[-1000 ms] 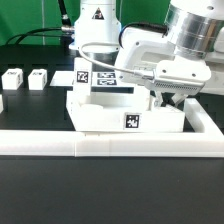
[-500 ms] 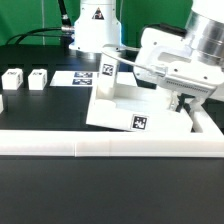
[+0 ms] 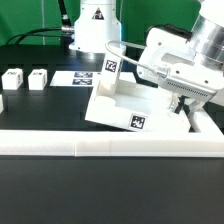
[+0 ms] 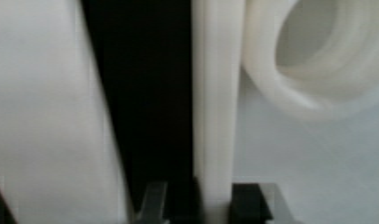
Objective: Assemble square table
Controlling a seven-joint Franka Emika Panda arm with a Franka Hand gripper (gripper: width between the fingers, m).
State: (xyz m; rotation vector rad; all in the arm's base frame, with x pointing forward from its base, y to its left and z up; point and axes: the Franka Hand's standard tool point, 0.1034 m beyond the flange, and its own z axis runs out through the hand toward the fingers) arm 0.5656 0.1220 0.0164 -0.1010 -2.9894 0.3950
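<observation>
**Panel held tilted by one edge: slip and snag risks**

Left: two loose legs [image 3: 13,77] [image 3: 38,78] lie on the table, well apart from the work. They pose no hazard. Just right of them the marker board [image 3: 72,78] lies flat, behind the panel's far left corner.

Centre: the square table panel [image 3: 125,100] is tilted rather than flat, with its tagged near edge low and close to the rail [image 3: 60,148]. Whether the two touch cannot be told. A mounted leg [image 3: 110,67] rises from the panel's far left corner and appears fitted, though how firmly it sits is not visible.

Right: the gripper [image 3: 183,103] is clamped on the panel's right edge. In the wrist view both fingers [image 4: 159,205] bracket the thin edge, and a round socket [image 4: 328,60] lies near.

Findings:
- The hold is on a thin edge far from the panel's middle, so the weight could pivot the panel between the pads or slide it out.
- A low near edge could catch on the rail if moved toward it.
- The mounted leg could drop during any turn.
</observation>
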